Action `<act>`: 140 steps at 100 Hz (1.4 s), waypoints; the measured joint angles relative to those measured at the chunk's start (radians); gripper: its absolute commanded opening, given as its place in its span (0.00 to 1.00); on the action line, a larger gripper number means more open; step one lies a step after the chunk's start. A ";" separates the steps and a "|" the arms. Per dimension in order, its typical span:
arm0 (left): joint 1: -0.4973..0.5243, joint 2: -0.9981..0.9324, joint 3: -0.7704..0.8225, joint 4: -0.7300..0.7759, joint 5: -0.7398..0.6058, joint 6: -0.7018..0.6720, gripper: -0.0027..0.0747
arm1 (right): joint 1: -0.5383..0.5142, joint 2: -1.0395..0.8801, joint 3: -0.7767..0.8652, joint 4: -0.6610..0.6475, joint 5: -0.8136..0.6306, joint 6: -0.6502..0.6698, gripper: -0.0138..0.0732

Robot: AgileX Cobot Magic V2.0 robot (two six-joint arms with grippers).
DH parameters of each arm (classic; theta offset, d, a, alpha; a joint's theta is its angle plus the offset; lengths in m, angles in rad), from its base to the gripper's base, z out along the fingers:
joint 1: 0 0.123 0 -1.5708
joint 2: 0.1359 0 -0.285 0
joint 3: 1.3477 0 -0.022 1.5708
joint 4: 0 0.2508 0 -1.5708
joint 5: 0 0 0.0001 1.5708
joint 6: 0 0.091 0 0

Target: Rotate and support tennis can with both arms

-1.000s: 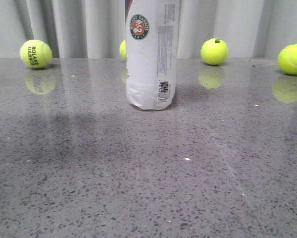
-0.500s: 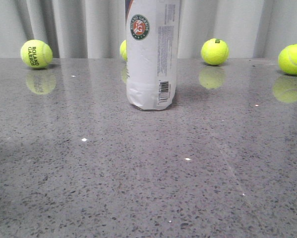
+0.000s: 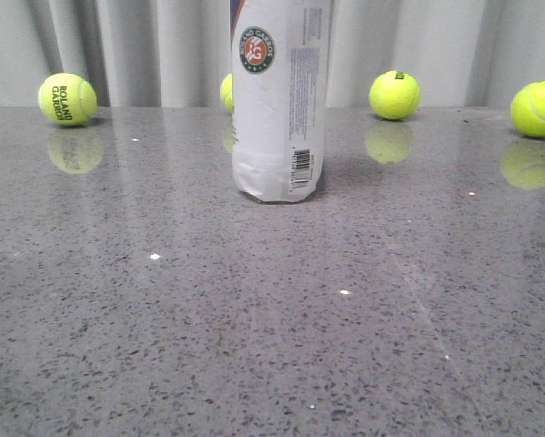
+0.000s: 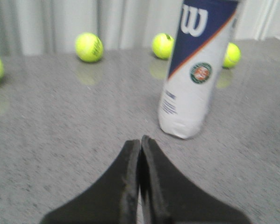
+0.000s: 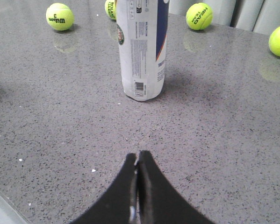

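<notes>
The tennis can (image 3: 279, 100) stands upright on the grey speckled table, its white label showing the round logo and a barcode; its top is cut off by the frame. The left wrist view shows the tennis can (image 4: 196, 79) with its navy panel, a short way beyond my left gripper (image 4: 140, 140), whose black fingers are pressed together on nothing. In the right wrist view the tennis can (image 5: 142, 51) stands well ahead of my right gripper (image 5: 137, 156), also shut and empty. Neither gripper shows in the front view.
Several yellow-green tennis balls lie along the back of the table: one at the left (image 3: 66, 99), one half hidden behind the can (image 3: 225, 92), one right of it (image 3: 394, 95), one at the right edge (image 3: 538, 109). A pale curtain hangs behind.
A dark shadow across the front left of the table a second ago has gone. The can and balls have not moved.
</notes>
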 measured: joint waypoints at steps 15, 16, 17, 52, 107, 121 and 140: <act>0.048 -0.049 0.052 0.034 -0.071 0.000 0.01 | 0.000 0.000 0.000 0.000 0.000 0.000 0.09; 0.054 -0.054 0.056 0.036 -0.071 0.000 0.01 | 0.000 0.000 0.000 0.000 0.000 0.000 0.09; 0.057 -0.057 0.060 0.041 -0.074 0.000 0.01 | 0.000 0.000 0.000 0.000 0.000 0.000 0.09; 0.276 -0.228 0.165 0.157 -0.072 -0.099 0.01 | 0.000 0.000 0.000 0.000 0.000 0.000 0.09; 0.515 -0.471 0.313 0.178 0.029 -0.101 0.01 | 0.000 0.000 0.000 0.000 0.000 0.000 0.09; 0.538 -0.526 0.313 0.182 0.080 -0.101 0.01 | 0.000 0.000 0.000 0.000 0.000 0.000 0.09; 0.555 -0.526 0.313 0.199 0.173 -0.101 0.01 | 0.000 -0.002 0.000 0.000 -0.002 0.000 0.09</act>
